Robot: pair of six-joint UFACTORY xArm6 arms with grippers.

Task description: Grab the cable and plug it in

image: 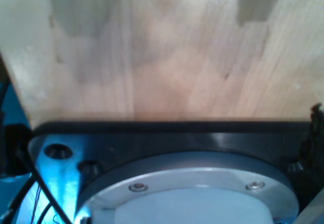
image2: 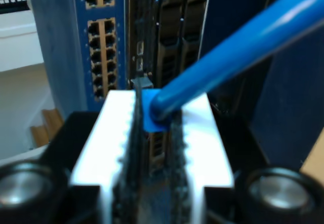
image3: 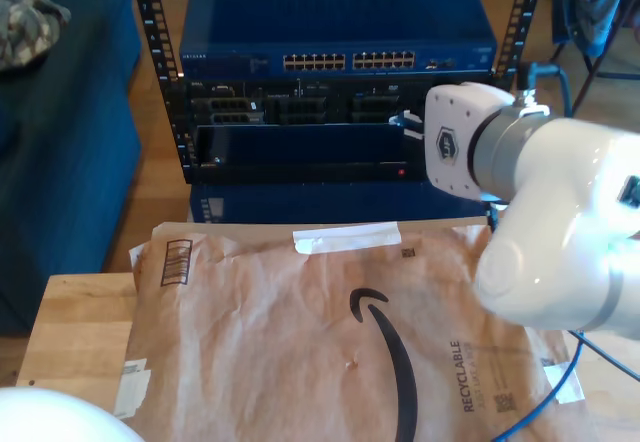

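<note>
Nearest in the first wrist view, a pale metal ring (image: 192, 183) with two screws, blurred and close to the lens, backed by a black plate (image: 177, 138). Beyond that, the light wood of the table (image: 152, 46), bare and streaked with soft shadows. Cannot tell from this how far my first hand is open or whether it has hold of anything. Closest in the second wrist view, two white ribbed fingers (image2: 119, 133) of my second hand (image2: 152, 107), pressed together on the blue boot at the end of the cable (image2: 238, 51). Cable running off thick and blurred toward the lens, its plug tip pointing at the gear ahead. Just past the fingertips, a blue switch (image2: 101, 36) with rows of open ports, and darker rack units beside it. Up front in the exterior view, a brown paper mailer (image3: 300, 332) spread over the table (image3: 75, 332), with a strip of white tape near its far edge. At the exterior view's right, a big white arm (image3: 560, 212) reaching to the front of the rack (image3: 300, 112), its tip close to the dark units under the switch (image3: 340, 27). Below that arm, at the exterior view's lower right, a thin loop of the cable (image3: 545, 402) trailing over the mailer's edge.
</note>
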